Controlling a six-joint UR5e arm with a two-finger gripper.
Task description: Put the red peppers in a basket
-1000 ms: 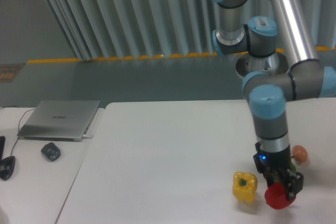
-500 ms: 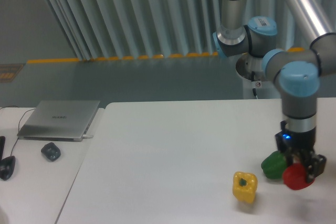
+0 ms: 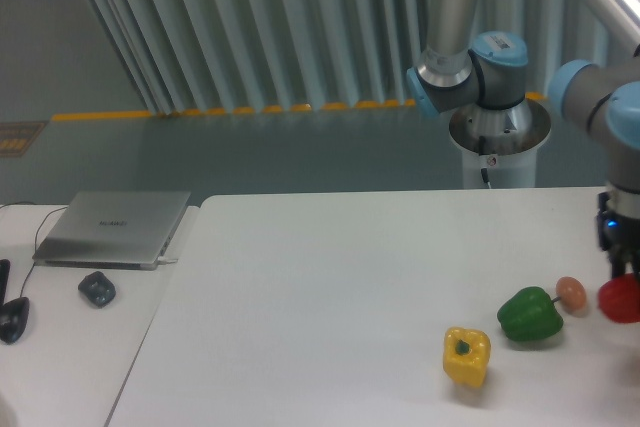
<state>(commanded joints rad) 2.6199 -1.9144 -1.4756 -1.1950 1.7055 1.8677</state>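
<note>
The red pepper (image 3: pixel 621 300) hangs at the right edge of the view, just above the white table (image 3: pixel 330 307). My gripper (image 3: pixel 624 287) is shut on it, with part of the gripper and the pepper cut off by the frame edge. No basket is in view.
A green pepper (image 3: pixel 530 315) and a yellow pepper (image 3: pixel 467 355) lie on the table left of the gripper. A small orange-pink object (image 3: pixel 571 293) sits between the green pepper and the red one. A laptop (image 3: pixel 115 228) and a mouse (image 3: pixel 97 289) are on the left desk.
My gripper has carried the red pepper up and to the right, from beside the yellow pepper to the frame's right edge, uncovering the green pepper.
</note>
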